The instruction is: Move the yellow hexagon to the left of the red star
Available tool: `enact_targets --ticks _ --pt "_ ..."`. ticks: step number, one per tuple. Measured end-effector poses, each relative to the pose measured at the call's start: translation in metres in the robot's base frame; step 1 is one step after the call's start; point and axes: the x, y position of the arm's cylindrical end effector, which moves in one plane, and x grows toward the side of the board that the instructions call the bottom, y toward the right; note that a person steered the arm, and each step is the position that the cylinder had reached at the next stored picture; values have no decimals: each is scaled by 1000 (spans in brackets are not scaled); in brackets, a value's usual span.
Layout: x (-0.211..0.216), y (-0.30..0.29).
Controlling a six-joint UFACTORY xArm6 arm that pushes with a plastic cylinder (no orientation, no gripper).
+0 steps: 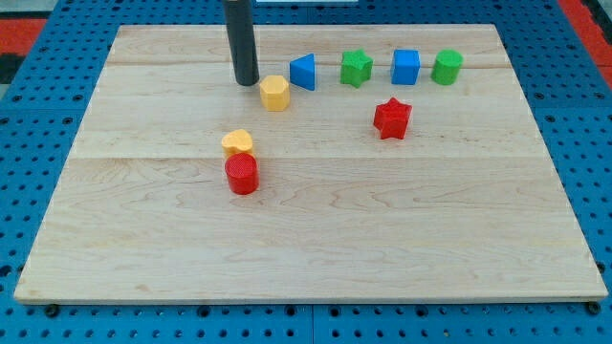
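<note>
The yellow hexagon [274, 93] lies on the wooden board [306, 239] near the view's top, left of centre. The red star [392, 118] lies to its right and a little lower, well apart from it. My tip [247, 82] stands just left of the yellow hexagon and slightly above it, close to it; I cannot tell whether they touch. The dark rod rises from there out of the view's top.
A blue triangle [304, 72] sits right beside the hexagon on its right. A green star-like block [356, 67], a blue cube [405, 67] and a green cylinder [447, 67] continue the top row. A yellow heart-like block [237, 142] touches a red cylinder [242, 174] at centre left.
</note>
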Motion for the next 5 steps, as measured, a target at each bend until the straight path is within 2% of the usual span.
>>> enact_targets --ticks 1,2,3,5 --pt "27 36" --pt "21 55" --pt "20 59" --pt "13 30"
